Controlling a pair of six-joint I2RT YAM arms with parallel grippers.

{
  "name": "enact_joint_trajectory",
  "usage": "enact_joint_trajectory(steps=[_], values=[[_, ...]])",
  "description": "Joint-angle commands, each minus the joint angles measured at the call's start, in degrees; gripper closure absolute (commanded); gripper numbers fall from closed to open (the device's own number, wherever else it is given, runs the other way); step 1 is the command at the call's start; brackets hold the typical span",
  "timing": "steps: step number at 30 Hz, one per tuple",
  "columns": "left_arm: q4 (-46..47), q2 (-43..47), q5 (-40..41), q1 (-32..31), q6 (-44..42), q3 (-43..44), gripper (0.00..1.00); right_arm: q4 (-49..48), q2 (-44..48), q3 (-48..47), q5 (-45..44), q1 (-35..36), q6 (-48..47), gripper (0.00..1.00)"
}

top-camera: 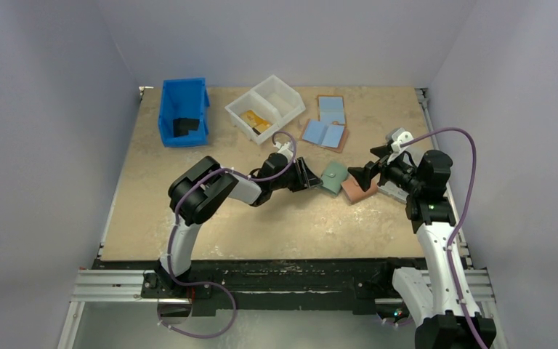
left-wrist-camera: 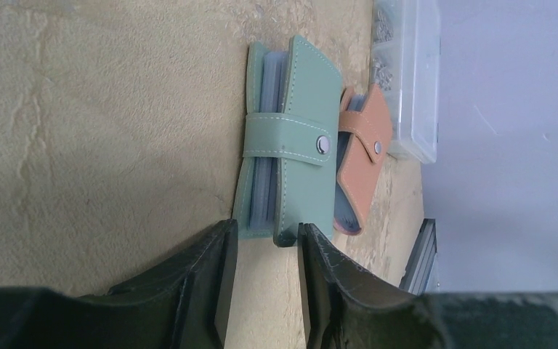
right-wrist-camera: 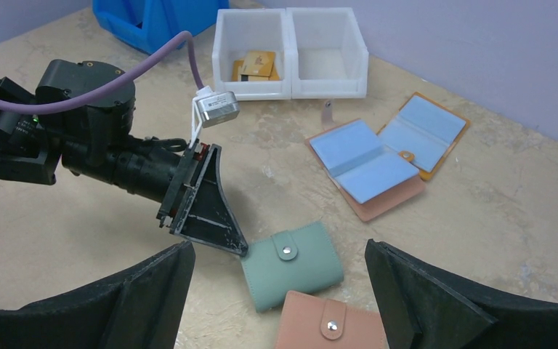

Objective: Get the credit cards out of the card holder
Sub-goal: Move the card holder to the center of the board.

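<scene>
Far-left corner of the tan table [top-camera: 261,218]: a blue plastic bin [top-camera: 183,113]. Next along the far edge, a white two-compartment plastic tray [top-camera: 280,98], with tan-orange flat cards [right-wrist-camera: 256,65] lying in its left compartment. Here's the left claw [left-wrist-camera: 267,229], low over the tabletop, jaws partly apart around one end of the small teal-green soft wallet [left-wrist-camera: 290,131]. Pinched or not, I can't tell. That wallet lies flat, right of centre, snap tab fastened, right against a salmon-pink snap wallet [right-wrist-camera: 327,326]. Two light-blue card wallets [right-wrist-camera: 363,163] lie open toward the far edge. The right claw [right-wrist-camera: 277,251] hangs above, spread wide, empty.
</scene>
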State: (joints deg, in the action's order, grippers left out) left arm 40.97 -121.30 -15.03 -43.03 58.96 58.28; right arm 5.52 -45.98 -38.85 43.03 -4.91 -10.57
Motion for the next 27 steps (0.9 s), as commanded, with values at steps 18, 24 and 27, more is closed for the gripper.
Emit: enact_joint_trajectory(steps=[18,24,27], values=[[7.3,-1.5,-2.9,0.0,6.4,2.3,0.59,-2.2,1.2,0.9,0.1,-0.2,-0.6,0.01],[0.4,-1.7,-0.6,0.0,6.1,4.1,0.60,-2.2,1.2,0.9,0.1,-0.3,-0.6,0.01],[0.3,-2.0,-0.6,-0.1,6.4,4.4,0.61,-2.2,1.2,1.0,0.1,-0.2,-0.6,0.01]])
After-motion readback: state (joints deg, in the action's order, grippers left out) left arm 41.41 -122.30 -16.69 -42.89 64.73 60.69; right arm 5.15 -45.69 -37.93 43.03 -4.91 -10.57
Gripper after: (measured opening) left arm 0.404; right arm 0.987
